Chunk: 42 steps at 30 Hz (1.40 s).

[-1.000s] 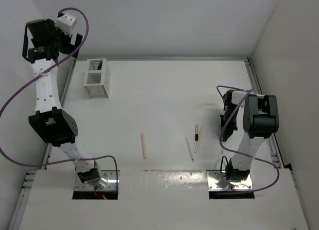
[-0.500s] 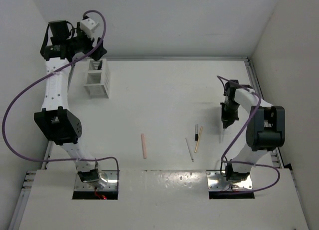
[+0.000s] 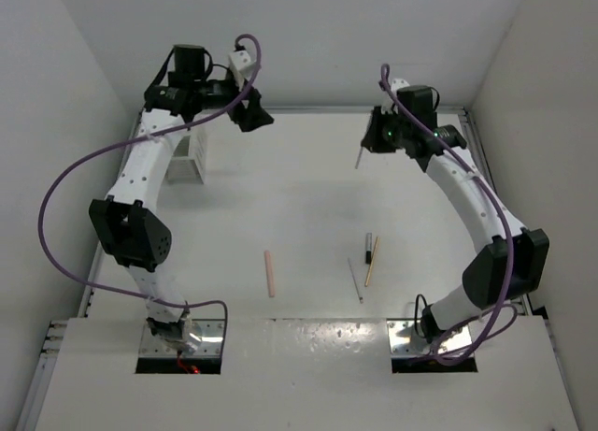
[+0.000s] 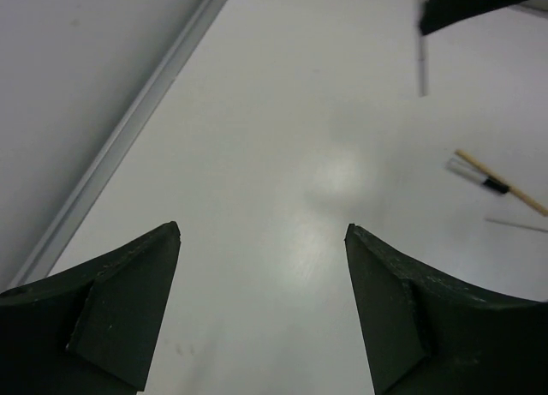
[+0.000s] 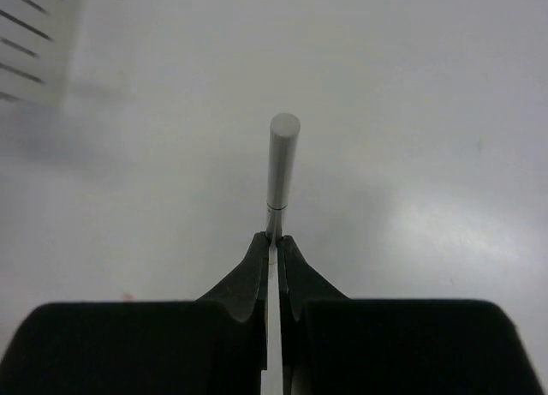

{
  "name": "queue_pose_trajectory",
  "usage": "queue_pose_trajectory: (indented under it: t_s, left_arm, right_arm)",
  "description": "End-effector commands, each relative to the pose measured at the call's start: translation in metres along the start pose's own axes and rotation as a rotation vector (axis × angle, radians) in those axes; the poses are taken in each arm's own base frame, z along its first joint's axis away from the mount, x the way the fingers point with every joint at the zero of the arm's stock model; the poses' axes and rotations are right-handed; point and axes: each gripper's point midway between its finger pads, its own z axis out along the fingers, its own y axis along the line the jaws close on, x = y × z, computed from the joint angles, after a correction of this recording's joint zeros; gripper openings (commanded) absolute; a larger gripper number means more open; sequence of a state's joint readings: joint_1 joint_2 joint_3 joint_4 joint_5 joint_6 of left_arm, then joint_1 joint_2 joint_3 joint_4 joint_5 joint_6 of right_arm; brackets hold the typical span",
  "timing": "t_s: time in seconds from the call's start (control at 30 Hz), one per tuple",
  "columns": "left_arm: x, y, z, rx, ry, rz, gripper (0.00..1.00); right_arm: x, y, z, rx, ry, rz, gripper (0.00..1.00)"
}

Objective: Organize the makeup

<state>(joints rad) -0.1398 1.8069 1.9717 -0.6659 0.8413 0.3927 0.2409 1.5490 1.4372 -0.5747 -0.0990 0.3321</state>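
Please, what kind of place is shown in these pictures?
Probably a robot test cell in a lab, not a home. A bare white table is closed in by plain white walls. The left arm and right arm are bolted at its near edge. Only a few makeup sticks and a white slatted box are on it.

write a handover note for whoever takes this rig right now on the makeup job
The left pincer is open and empty, raised over the far side of the table.
The right pincer is shut on the slim light grey stick, held in the air.
Lying on the table: thick pink stick, thin white stick, tan wooden stick, short dark stick.
The white slatted box sits far left, partly behind the left arm; its contents are not visible.
Done: one stick lifted. Left: place it, then the four on the table.
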Motion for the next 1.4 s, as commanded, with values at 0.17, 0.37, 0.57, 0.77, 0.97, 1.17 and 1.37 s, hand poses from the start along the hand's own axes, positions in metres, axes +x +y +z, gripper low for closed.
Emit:
queue_pose_trajectory:
  t_s: [0.17, 0.37, 0.57, 0.77, 0.97, 1.17, 1.37]
  left_arm:
    - [-0.048, -0.046, 0.036, 0.191, -0.189, -0.083, 0.87]
    - [-0.049, -0.060, 0.053, 0.231, -0.210, -0.119, 0.90]
    - [-0.042, -0.053, 0.059, 0.206, -0.202, -0.099, 0.90]
    - [-0.029, -0.057, 0.062, 0.224, -0.183, -0.124, 0.74]
    - [-0.028, -0.049, 0.064, 0.183, -0.177, -0.109, 0.49]
    - [-0.021, -0.046, 0.066, 0.158, -0.159, -0.124, 0.20]
    - [-0.016, -0.041, 0.064, 0.118, -0.134, -0.116, 0.00]
  right_arm:
    - [-0.125, 0.128, -0.016, -0.422, -0.430, -0.028, 0.00]
    - [-0.126, 0.168, -0.018, -0.544, -0.433, -0.005, 0.00]
    - [-0.132, 0.183, -0.019, -0.606, -0.450, 0.023, 0.00]
    - [-0.125, 0.191, -0.010, -0.629, -0.416, 0.053, 0.00]
    - [-0.117, 0.203, -0.002, -0.672, -0.374, 0.076, 0.00]
    - [-0.114, 0.204, 0.003, -0.684, -0.365, 0.085, 0.00]
    - [-0.109, 0.198, 0.009, -0.676, -0.351, 0.109, 0.08]
